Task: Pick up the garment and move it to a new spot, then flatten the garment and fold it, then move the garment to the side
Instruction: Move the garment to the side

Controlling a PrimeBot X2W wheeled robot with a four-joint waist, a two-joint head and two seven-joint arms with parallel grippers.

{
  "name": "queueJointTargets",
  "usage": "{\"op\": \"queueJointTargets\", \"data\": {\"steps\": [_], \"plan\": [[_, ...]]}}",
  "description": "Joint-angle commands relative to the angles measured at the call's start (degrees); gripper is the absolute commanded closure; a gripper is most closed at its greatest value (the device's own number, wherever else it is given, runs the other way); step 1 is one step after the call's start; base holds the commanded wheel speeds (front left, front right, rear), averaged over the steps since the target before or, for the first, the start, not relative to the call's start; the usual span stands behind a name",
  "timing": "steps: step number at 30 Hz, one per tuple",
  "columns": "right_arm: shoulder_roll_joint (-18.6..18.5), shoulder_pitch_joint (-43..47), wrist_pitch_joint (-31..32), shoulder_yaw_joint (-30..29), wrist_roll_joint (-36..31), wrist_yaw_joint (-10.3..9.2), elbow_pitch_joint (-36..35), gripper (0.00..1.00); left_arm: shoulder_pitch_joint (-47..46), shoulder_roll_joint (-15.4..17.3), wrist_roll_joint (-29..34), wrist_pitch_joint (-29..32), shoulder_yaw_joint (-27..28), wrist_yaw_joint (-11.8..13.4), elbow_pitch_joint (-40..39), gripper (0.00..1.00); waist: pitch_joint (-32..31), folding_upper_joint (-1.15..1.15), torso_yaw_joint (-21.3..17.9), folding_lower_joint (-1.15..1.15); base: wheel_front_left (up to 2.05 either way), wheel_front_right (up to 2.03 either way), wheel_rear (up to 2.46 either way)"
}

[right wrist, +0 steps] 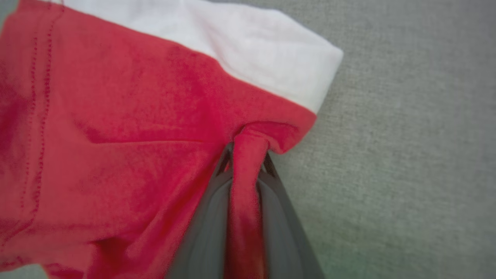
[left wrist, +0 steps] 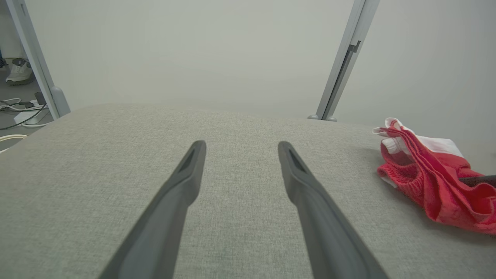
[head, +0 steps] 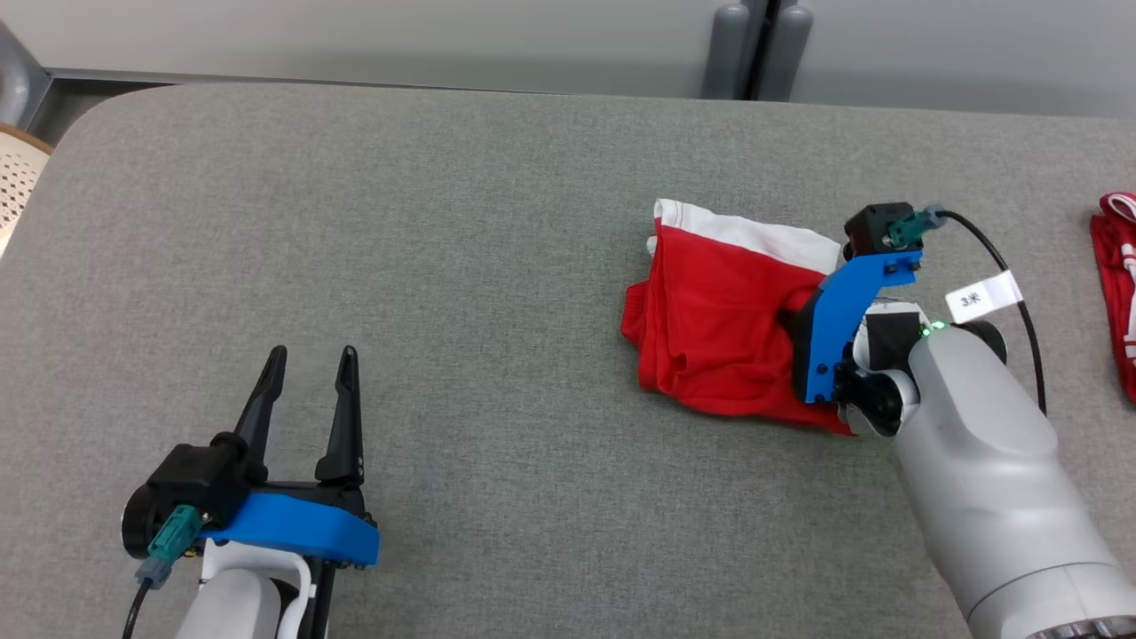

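Observation:
The garment [head: 719, 337] is red with a white band and lies folded on the grey table [head: 444, 266], right of centre. My right gripper [head: 790, 321] reaches into its right side, fingertips buried in the cloth. In the right wrist view the right gripper [right wrist: 248, 155] is shut on a pinched ridge of red fabric of the garment [right wrist: 116, 135]. My left gripper [head: 309, 359] rests open at the lower left, far from the cloth. The left wrist view has the left gripper [left wrist: 240, 149] open over bare table, with the garment [left wrist: 430, 182] off to the right.
Another red and white cloth [head: 1120, 284] lies at the table's right edge. A pale perforated chair back [head: 16, 182] stands off the far left corner. A grey post [head: 754, 49] rises behind the table. A cable with a white tag [head: 983, 297] loops off my right wrist.

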Motion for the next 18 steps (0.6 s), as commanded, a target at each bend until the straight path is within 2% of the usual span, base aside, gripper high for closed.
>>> {"op": "queueJointTargets", "data": {"steps": [1, 5, 10, 13, 16, 18], "plan": [[-1.1, -1.7, -0.4, 2.7, -0.6, 0.00, -1.1, 1.00, -0.8, 0.1, -0.2, -0.3, 0.4, 0.0, -0.1, 0.00, -0.1, 0.00, -1.0, 0.00, 0.00, 0.00, 0.00], [-3.9, -4.2, 1.1, 11.8, 0.1, 0.01, -4.6, 1.00, -1.1, 0.2, -0.3, -0.4, 1.1, -0.1, -0.5, 0.00, 0.3, 0.00, -3.2, 0.00, 0.00, 0.00, 0.00], [-9.4, -7.6, 4.1, 23.0, 4.7, 0.01, -11.1, 1.00, -0.9, 0.0, -0.1, -0.4, 2.0, -0.4, -2.1, 0.00, 1.2, 0.00, -7.1, 0.00, 0.00, 0.00, 0.00], [-13.1, -9.3, 5.0, 27.8, 8.3, 0.01, -14.9, 1.00, -1.4, 0.5, 0.3, -0.4, 2.3, -0.5, -3.1, 0.00, 2.0, 0.00, -9.8, 0.00, 0.00, 0.00, 0.00], [-16.6, -10.8, 4.4, 30.2, 11.6, 0.01, -17.8, 1.00, -2.5, 1.1, 0.9, -0.4, 2.2, -0.8, -4.2, 0.00, 3.1, 0.00, -12.1, 0.00, 0.00, 0.00, 0.00], [-17.6, -11.2, 4.0, 30.9, 12.7, 0.01, -18.7, 1.00, -2.8, 1.4, 1.2, -0.4, 2.2, -0.8, -4.6, 0.00, 3.5, 0.00, -12.9, 0.00, 0.00, 0.00, 0.00]]}}
